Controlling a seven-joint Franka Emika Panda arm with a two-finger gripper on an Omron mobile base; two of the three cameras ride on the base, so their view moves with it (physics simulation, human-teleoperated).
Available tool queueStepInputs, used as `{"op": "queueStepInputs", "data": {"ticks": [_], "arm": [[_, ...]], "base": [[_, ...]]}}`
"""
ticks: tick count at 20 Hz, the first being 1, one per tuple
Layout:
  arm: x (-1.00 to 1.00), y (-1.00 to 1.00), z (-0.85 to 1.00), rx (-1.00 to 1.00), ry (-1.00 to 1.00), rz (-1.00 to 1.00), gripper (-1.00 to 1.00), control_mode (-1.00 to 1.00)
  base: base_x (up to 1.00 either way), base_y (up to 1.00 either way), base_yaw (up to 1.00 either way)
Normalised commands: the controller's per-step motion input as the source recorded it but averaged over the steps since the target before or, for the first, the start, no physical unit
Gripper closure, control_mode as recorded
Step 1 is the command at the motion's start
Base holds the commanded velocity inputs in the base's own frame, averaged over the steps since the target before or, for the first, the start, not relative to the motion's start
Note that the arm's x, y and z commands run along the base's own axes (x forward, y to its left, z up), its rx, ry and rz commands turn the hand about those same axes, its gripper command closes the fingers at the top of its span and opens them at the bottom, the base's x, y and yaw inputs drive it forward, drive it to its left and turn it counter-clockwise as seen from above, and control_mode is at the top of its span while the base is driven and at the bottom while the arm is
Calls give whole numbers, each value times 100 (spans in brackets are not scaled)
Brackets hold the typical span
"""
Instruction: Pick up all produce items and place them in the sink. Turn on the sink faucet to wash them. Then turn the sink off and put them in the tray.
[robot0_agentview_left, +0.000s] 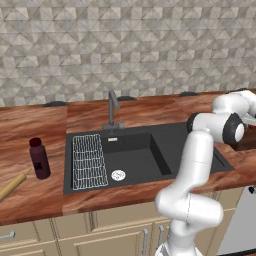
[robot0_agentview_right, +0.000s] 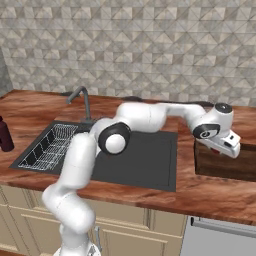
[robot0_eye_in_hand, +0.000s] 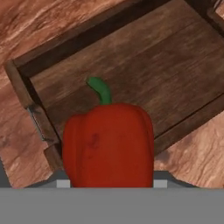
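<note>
A reddish wood counter (robot0_agentview_left: 35, 125) runs under a grey patterned tile wall. Set in it: one black sink (robot0_agentview_left: 145, 155), one faucet (robot0_agentview_left: 113, 107), one wire rack (robot0_agentview_left: 88, 161). One maroon bottle (robot0_agentview_left: 39, 158) stands left. The gripper (robot0_agentview_right: 220, 150), half open, clasps one red pepper (robot0_eye_in_hand: 108, 144) above the tray's (robot0_eye_in_hand: 131, 70) near edge.

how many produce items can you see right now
1: a red bell pepper with a green stem, in the claw, above the wooden tray to the right of the sink. More may be hidden behind the arm.
</note>
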Motion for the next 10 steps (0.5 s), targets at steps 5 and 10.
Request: {"op": "queueStepInputs", "data": {"ticks": [5, 10], "arm": [[20, 0, -44, 0, 7, 0, 100, -100], [17, 0, -44, 0, 6, 0, 100, -100]], "base": [[0, 0, 0], [0, 0, 0]]}}
